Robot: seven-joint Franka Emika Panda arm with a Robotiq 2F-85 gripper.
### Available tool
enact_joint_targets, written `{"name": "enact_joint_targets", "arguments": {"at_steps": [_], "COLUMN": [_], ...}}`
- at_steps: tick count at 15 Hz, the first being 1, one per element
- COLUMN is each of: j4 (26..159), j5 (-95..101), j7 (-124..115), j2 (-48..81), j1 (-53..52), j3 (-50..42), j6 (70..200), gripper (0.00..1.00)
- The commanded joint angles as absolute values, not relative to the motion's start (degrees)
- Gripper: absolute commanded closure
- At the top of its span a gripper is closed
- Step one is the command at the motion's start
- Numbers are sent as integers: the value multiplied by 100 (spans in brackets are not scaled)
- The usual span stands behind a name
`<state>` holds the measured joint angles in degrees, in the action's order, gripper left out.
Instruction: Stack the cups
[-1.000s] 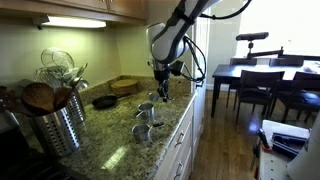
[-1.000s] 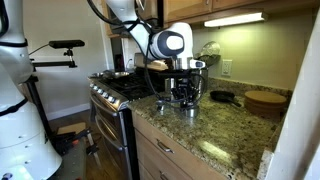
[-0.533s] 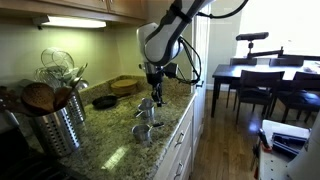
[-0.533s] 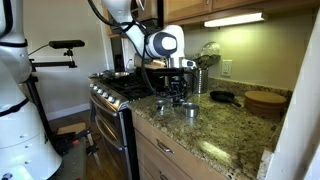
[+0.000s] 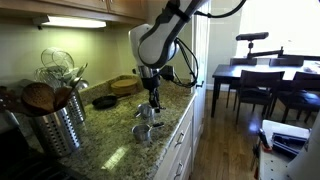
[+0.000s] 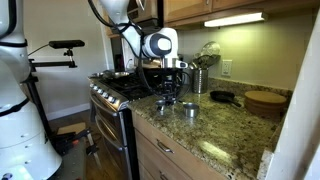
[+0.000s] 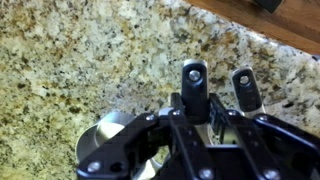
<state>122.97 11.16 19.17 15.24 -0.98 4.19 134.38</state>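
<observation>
The bench is a narrow granite run. Its front edge slants from mid-frame down toward the bottom, with open floor beyond it. Bare stone lies in the lower centre, on the near side of the cups. The cups sit in a loose cluster at frame centre, close to that front edge. The tool hangs just above the upper end of the cluster, pointing down. In the wrist view its fingertips stand a little apart with a cup's handle between them. A cup shows at lower left there, beside the tool rather than between the tips. A holder full of utensils fills the lower left, and a pan lies behind the cups, apart from them. In an exterior view a stove borders the bench at left centre, near the cups.
</observation>
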Motion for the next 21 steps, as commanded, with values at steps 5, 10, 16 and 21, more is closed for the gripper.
{"name": "enact_joint_targets", "arguments": {"at_steps": [5, 10, 16, 21], "j4": [12354, 12337, 12310, 12276], "j5": [1013, 974, 946, 935], "j7": [2258, 2419, 2540, 2630], "j2": [1426, 1478, 1560, 1669], "j1": [-202, -278, -319, -314], "j3": [627, 765, 860, 896], "j6": [13023, 12875, 12754, 12746], "gripper": [87, 88, 88, 88]}}
